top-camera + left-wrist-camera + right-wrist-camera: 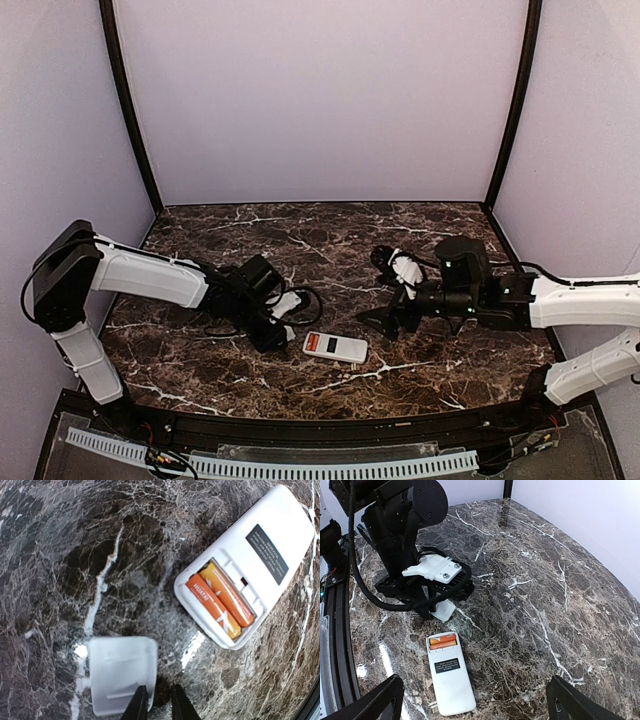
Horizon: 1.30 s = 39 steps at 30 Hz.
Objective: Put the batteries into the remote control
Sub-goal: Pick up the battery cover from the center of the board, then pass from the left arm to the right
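One remote control (335, 346) lies back up on the worktop (300, 225), towards the near edge. Its compartment is open, with two orange batteries (212, 602) side by side inside. One loose white cover (120, 677) lies flat just left of it. The left claw (157, 707) stands at the cover's edge, tips nearly together; whether they pinch it I cannot tell. The right claw (388, 322) gapes wide just right of the remote. Farther back, bare marble reaches the walls (320, 100).

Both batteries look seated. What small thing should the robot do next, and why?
Probably pinch the loose cover plate with the left tool, whose tips sit at its edge, and lift it toward the remote control. Both batteries already lie in the open compartment, so only the cover seems missing.
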{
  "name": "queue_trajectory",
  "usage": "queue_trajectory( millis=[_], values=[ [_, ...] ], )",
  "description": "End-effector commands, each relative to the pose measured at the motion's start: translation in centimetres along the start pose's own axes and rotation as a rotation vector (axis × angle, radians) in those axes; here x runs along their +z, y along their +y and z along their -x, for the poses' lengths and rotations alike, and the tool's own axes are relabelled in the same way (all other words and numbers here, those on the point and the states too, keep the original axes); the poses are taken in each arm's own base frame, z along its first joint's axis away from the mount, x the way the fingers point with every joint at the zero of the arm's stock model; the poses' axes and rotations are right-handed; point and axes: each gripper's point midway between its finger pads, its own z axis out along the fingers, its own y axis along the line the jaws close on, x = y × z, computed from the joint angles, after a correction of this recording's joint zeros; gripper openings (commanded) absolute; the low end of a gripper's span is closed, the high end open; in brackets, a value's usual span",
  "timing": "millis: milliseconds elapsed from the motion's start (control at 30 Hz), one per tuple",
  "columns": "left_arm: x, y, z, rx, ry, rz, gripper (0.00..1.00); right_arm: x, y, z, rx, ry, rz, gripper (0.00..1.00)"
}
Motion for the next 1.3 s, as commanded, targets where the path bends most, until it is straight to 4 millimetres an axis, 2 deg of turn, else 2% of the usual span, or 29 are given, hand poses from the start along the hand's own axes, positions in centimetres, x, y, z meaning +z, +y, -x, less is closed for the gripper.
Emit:
queue_trajectory(
  millis=[0,233,467,600,733,867,1067,1267],
  values=[
    [0.2,0.1,0.5,0.041,0.002,0.009,0.15,-0.5,0.1,0.6,-0.004,-0.047,0.010,0.99],
    [1.2,0.5,0.1,0.039,0.034,0.038,0.03,-3.3,0.2,2.3,-0.039,-0.188,-0.008,0.99],
    [0.9,1.3,0.1,0.024,0.044,0.091,0.00,-3.2,0.5,1.9,-0.035,-0.170,0.010,0.99],
    [-0.6,0.4,1.8,0.015,-0.019,0.050,0.00,-2.7,0.4,1.7,-0.033,-0.152,0.015,0.99],
    [-4.3,-2.8,5.3,0.036,-0.174,-0.113,0.00,-2.2,1.6,1.6,-0.069,-0.119,0.090,0.98],
    [-8.5,-7.3,6.8,0.122,-0.266,-0.342,0.00,-3.0,3.6,2.3,-0.145,-0.158,0.197,0.96],
    [-14.7,-13.4,6.2,0.227,-0.334,-0.721,0.00,-5.6,6.7,4.9,-0.244,-0.268,0.354,0.85],
    [-19.5,-16.4,5.9,0.260,-0.368,-0.949,0.00,-6.8,10.5,6.4,-0.313,-0.265,0.514,0.78]
  ],
)
